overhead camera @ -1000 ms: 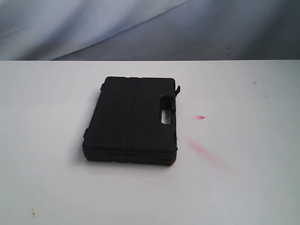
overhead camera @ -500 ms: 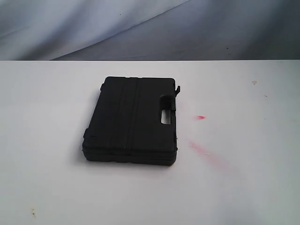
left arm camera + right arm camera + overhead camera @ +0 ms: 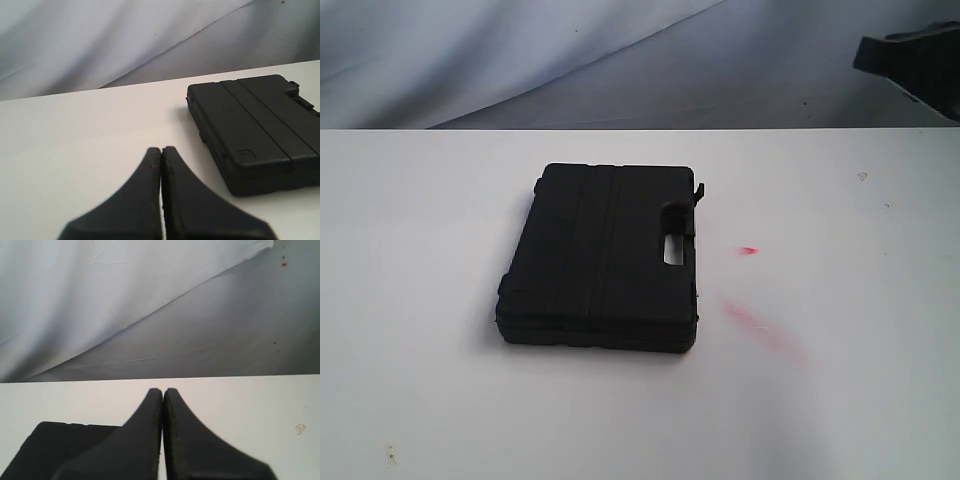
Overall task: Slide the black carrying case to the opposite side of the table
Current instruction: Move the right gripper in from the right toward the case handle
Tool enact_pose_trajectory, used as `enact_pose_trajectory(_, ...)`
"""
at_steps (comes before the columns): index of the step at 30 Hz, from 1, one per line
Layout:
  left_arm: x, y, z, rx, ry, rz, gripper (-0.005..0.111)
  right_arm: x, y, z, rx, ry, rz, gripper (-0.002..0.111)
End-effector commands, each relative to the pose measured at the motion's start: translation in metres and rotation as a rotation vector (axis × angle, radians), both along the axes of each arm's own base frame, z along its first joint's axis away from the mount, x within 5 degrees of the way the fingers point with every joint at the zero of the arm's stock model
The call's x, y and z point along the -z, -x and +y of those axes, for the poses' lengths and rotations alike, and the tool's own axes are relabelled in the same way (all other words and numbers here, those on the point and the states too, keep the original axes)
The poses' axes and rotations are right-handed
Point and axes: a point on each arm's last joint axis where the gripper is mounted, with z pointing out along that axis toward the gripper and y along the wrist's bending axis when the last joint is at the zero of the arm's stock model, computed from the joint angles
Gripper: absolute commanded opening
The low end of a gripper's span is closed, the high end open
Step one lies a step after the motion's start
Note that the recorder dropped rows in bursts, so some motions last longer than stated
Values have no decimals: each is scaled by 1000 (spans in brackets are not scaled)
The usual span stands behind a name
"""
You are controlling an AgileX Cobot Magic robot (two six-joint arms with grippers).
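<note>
The white desk [image 3: 420, 400] fills most of the exterior view. On it the black carrying case [image 3: 605, 255] lies flat and shut, a little toward 9 o'clock from the desk's middle, with its handle slot facing 3 o'clock. Nothing touches it. A dark piece of arm [image 3: 912, 62] shows up at 2 o'clock, well apart from the case.

The left fingers [image 3: 145, 200] are pressed together and empty, and so are the right fingers [image 3: 142, 440]. That suits a push, I'd say: set the closed tips low against the middle of one long side wall. An off-centre shove would likely spin the case rather than slide it.

The count is one desk, one case, two pairs of fingers, one pink streak [image 3: 760, 325], one red spot [image 3: 749, 250] and two small specks [image 3: 862, 176] that I can make out.
</note>
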Motion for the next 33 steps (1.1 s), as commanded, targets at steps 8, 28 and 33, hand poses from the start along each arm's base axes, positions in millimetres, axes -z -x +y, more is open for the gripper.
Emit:
enact_pose_trajectory(8,0,0,0,-4,7,-14,0,19,-40,42,-10,69,256,0)
enact_pose_trajectory(28,0,0,0,-4,7,-14,0,48,-39,62,-126,386,865,0)
enact_pose_trajectory(33,0,0,0,-4,7,-14,0,39,-47,81,-176,405,899,0)
